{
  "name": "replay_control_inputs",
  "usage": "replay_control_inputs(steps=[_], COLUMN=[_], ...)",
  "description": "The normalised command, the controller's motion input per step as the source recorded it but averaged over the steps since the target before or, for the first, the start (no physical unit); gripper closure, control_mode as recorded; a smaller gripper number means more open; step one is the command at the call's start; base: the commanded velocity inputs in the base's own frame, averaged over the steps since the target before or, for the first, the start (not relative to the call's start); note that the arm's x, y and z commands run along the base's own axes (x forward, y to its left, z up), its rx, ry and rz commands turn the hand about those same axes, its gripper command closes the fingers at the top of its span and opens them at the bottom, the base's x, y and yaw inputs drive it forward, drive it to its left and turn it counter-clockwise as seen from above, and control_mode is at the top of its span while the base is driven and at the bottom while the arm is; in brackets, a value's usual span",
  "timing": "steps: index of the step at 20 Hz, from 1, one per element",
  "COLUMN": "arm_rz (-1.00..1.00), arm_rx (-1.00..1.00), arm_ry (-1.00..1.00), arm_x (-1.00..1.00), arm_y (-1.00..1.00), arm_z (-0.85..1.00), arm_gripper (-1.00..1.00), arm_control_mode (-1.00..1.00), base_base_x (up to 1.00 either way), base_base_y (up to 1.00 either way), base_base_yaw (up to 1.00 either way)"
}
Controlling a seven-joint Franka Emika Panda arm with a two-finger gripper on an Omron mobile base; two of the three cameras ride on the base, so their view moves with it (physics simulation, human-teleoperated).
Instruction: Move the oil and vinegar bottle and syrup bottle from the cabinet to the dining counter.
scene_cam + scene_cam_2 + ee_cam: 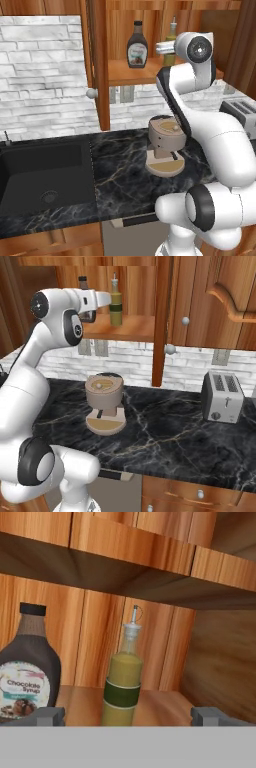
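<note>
Gripper [127, 716] open, oil and vinegar bottle [123, 682] ahead between fingertips.

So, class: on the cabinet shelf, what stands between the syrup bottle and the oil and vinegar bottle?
Nothing: the hand view shows bare wooden shelf between the syrup bottle and the oil and vinegar bottle.

syrup bottle [136, 45]: 1 | oil and vinegar bottle [116, 302]: 1 | toaster [223, 396]: 1 | coffee machine [104, 403]: 1
</note>
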Motion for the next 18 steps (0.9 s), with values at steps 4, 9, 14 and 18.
replay_control_inputs(steps=[4, 9, 14, 18], arm_rz=[0.0, 0.0, 0.0, 0.0], arm_rx=[0.03, 0.0, 0.08, 0.11], arm_ry=[0.06, 0.0, 0.0, 0.0], arm_x=[0.17, 0.02, 0.1, 0.15], arm_y=[0.0, -0.04, -0.15, -0.12], arm_z=[0.0, -0.01, -0.03, 0.0], arm_gripper=[-1.0, -1.0, -1.0, -1.0], arm_control_mode=[-1.0, -1.0, -1.0, -1.0], base_base_x=[0.0, 0.0, 0.0, 0.0], base_base_y=[0.0, 0.0, 0.0, 0.0], base_base_yaw=[0.0, 0.0, 0.0, 0.0])
